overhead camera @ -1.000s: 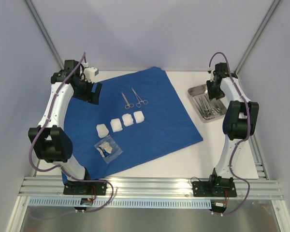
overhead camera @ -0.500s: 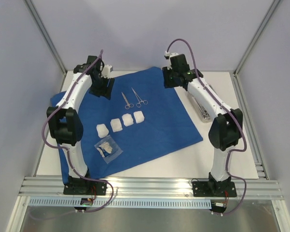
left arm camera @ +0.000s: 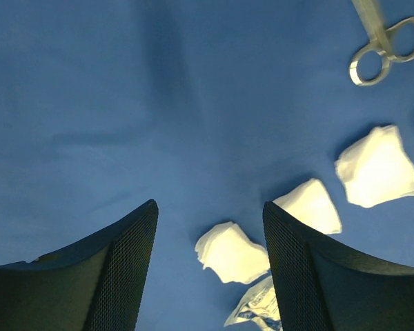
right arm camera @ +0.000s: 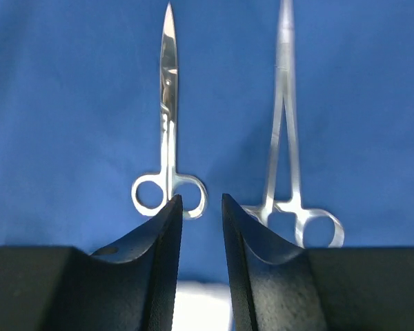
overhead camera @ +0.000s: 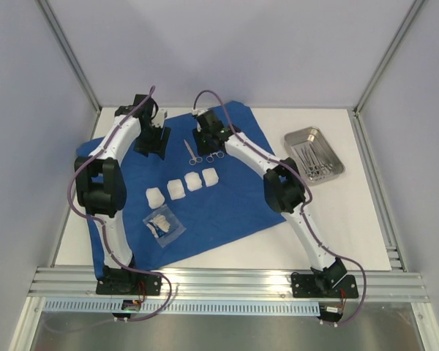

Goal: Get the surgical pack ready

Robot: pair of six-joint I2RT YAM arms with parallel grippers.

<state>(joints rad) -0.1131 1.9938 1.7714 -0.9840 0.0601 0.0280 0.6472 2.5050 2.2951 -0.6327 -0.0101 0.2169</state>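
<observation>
While both arms are reaching out over the table (overhead camera: 351, 227), the royal-blue drape (overhead camera: 234, 197) is lying spread flat across its left and middle. The left hand (overhead camera: 154, 146) is hovering over a bare patch of cloth near the drape's far left side, its fingers (left arm camera: 124, 262) standing wide apart with nothing between them. The right hand (overhead camera: 208, 142) is hanging just over two instruments lying side by side on the drape: scissors (right arm camera: 167, 138) and longer, thinner forceps (right arm camera: 287, 138). That hand's jaws are sitting close together with only a slim gap and blue cloth showing through, so it's gripping nothing. One fingertip is lining up right by a scissor ring, though I can't tell if it's touching. Four white gauze squares (overhead camera: 176, 189) are sitting in a slanted row nearer the arm bases, with a clear plastic packet (overhead camera: 163, 225) just beside them. Over on the right, just beside the drape, the steel tray (overhead camera: 301, 140) is sitting on bare table, holding more instruments (overhead camera: 316, 162).
</observation>
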